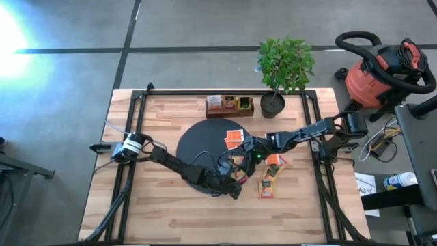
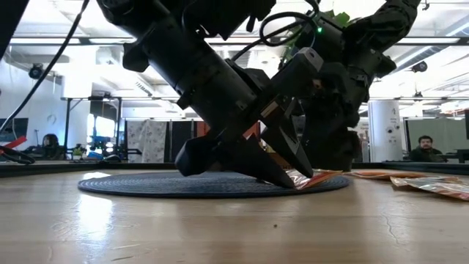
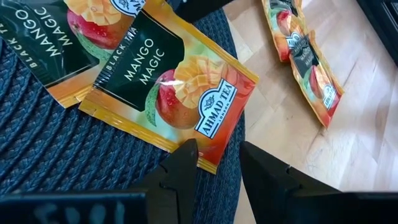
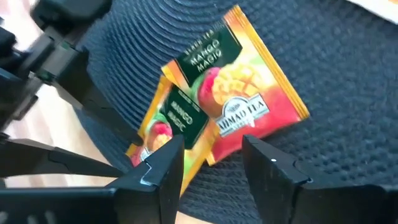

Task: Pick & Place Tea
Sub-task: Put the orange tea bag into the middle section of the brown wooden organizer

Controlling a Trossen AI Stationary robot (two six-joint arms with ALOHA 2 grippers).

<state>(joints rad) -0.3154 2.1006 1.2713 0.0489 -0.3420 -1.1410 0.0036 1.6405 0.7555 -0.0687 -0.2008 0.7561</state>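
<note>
Two orange-and-green Mango Magic tea sachets (image 3: pixel 168 87) (image 4: pixel 242 93) lie overlapped on the black mat (image 1: pixel 201 147) near its right edge. Two more sachets lie farther back on the mat, and several more (image 1: pixel 270 176) lie on the wood to the right. My left gripper (image 3: pixel 217 171) (image 1: pixel 237 180) is open and low at the mat's near-right edge, with one sachet's corner between its fingers. My right gripper (image 4: pixel 211 165) (image 1: pixel 242 156) is open over the same pair from the far-right side, fingers either side of the upper sachet's corner. My left gripper slants down at the mat's edge (image 2: pixel 289 176), and the sachet's orange corner (image 3: pixel 208 158) lies in its gap; I cannot tell whether a finger touches it. My right gripper hovers with the sachet's red corner (image 4: pixel 217 149) in its gap; whether it touches does not show.
A small wooden compartment box with sachets (image 1: pixel 229 105) stands at the table's far edge, and a potted plant (image 1: pixel 281 68) is to its right. The two arms are close together over the mat's right side. A red shop vacuum (image 1: pixel 382 75) stands off the table.
</note>
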